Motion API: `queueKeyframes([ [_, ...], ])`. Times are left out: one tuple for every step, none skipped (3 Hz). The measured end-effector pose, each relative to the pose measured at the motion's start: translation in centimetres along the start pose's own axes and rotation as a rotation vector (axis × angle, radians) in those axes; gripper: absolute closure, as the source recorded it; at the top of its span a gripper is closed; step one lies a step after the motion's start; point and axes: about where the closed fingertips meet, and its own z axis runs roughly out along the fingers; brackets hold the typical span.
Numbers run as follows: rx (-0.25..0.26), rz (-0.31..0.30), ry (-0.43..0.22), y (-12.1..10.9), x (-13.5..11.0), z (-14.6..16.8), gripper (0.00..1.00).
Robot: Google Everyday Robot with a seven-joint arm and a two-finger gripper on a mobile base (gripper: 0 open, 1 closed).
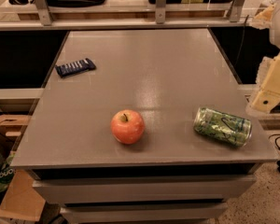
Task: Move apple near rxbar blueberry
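Observation:
The apple [127,126], round and red-orange with a short stem, stands on the grey table [149,64] near the middle of its front edge. The rxbar blueberry [75,67], a flat dark navy bar with pale lettering, lies near the table's left edge, farther back. My gripper [269,85] shows as a pale cream block at the right edge of the camera view, off the table's right side. It is far from the apple and holds nothing I can see.
A green patterned drink can [222,126] lies on its side at the table's front right. Drawers [144,188] sit below the front edge. A shelf rail with metal posts [130,22] runs behind. Cardboard boxes [9,190] stand at lower left.

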Motion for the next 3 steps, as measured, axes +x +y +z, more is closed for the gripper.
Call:
queueKeyframes([
  [0.000, 0.000, 0.000, 0.0, 0.0, 0.0, 0.00],
  [-0.003, 0.019, -0.011, -0.1, -0.2, 0.4, 0.00],
  [-0.011, 0.044, -0.034, -0.3, -1.2, 1.2, 0.00],
])
